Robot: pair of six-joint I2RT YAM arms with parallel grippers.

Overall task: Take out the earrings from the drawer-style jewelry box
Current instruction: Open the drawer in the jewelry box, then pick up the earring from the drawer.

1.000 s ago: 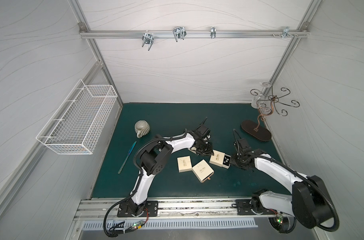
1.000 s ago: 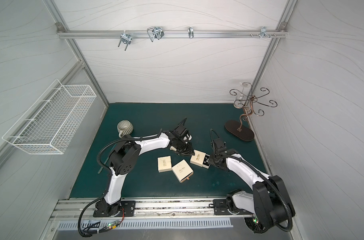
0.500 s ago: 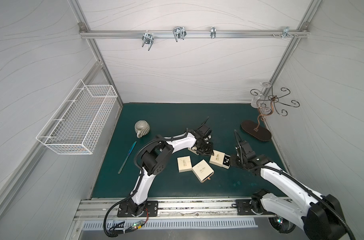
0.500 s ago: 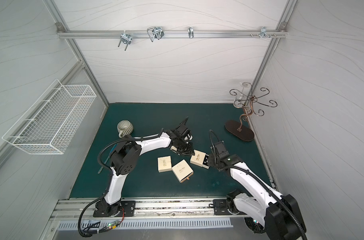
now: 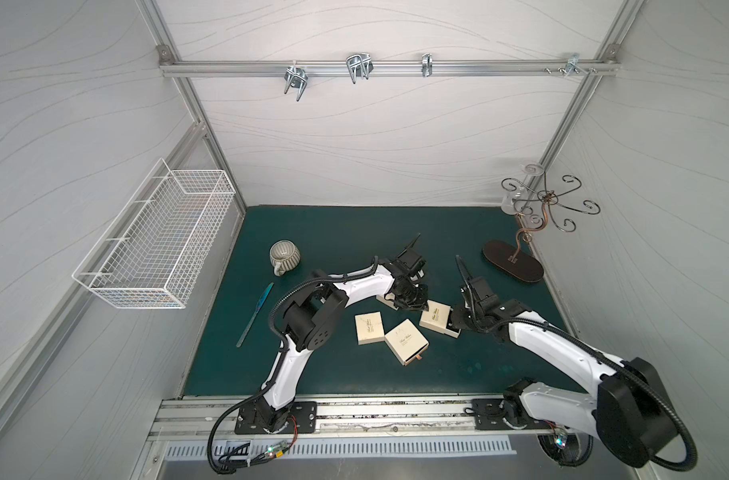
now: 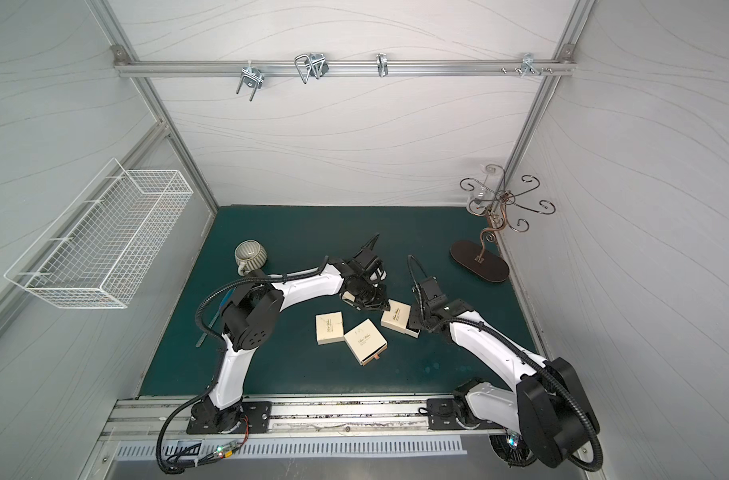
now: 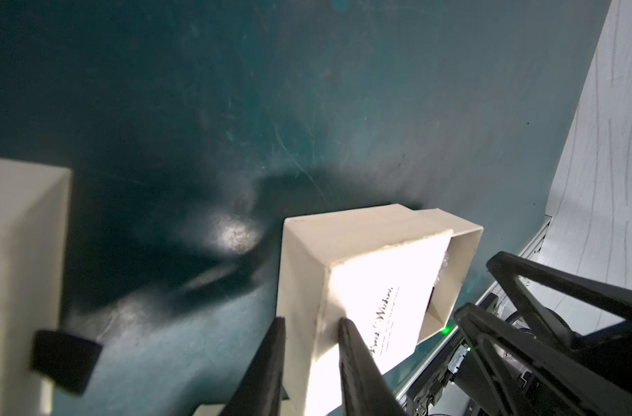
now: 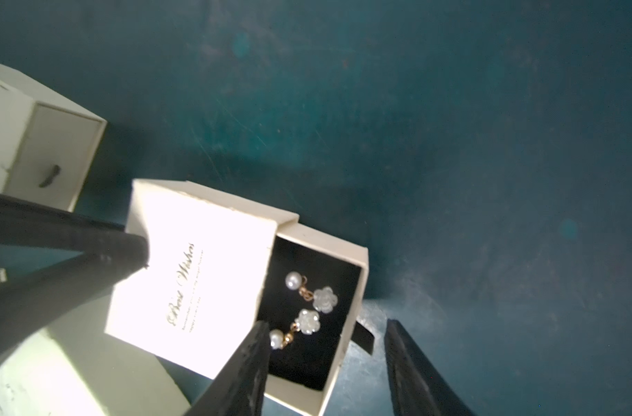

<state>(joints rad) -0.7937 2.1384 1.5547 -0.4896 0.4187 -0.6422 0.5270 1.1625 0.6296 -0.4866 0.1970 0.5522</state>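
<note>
- Both top views, item one: jewelry box (image 5: 434,316), cream card, rightmost of the boxes on the green mat (image 5: 333,232). Its drawer (image 5: 454,331) is slid part-way out to the right. The earrings are too small to make out from here.
- Same views, item two: left gripper (image 6: 375,305) at the box's far-left edge, right gripper (image 6: 417,323) over the drawer end.
- Left wrist view: my left fingers (image 7: 357,360) are closed on a corner of the sleeve (image 7: 379,288), pinching its side wall. Another cream box (image 7: 19,259) sits close by.
- Right wrist view, contents: two earrings (image 8: 309,304) lie side by side on the black pad (image 8: 343,273) in the exposed part of the drawer. Each is a round pearl joined by a small gold link to a white flower. One pearl is partly hidden behind my finger.
- Same view, tool: my right jaws stand apart and hold nothing. One fingertip (image 8: 258,335) hangs beside that pearl and the other is outside the drawer front, with the black pull tab (image 8: 363,336) between them.
- Handling, judged: very light, small and rigid. The pearls are smooth and round, so likely to slip out of a pinch, and the links look thin and bendable. I cannot tell whether the earrings are pinned into the pad or loose.
- Hold, judged: take the flower, which is flatter and textured, one earring at a time with the jaws narrowed first. The card box would slide easily, so the left clamp on the sleeve matters.
</note>
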